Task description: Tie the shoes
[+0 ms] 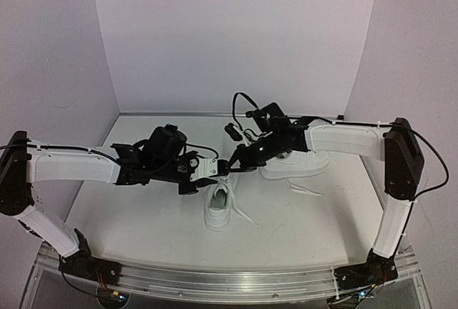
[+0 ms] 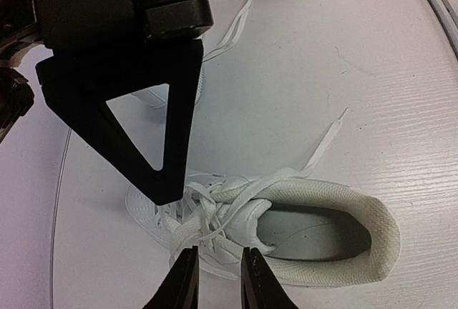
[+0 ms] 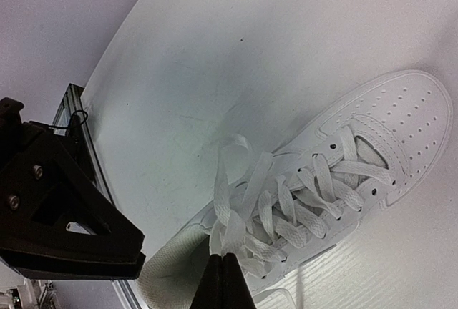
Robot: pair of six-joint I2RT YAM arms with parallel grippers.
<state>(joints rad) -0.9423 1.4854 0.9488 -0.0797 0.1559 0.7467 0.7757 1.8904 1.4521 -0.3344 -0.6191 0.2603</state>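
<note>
White laces are clamped by the right gripper, the left gripper held narrowly apart; the near shoe could be dragged sideways by an uneven pull.

Shoes, two: near shoe at 6 o'clock from the table's middle, far shoe at 2 o'clock. Arms, two: left arm at 9 o'clock, right arm at 3 o'clock. Grippers, two: left gripper, right gripper. Table, one.
</note>
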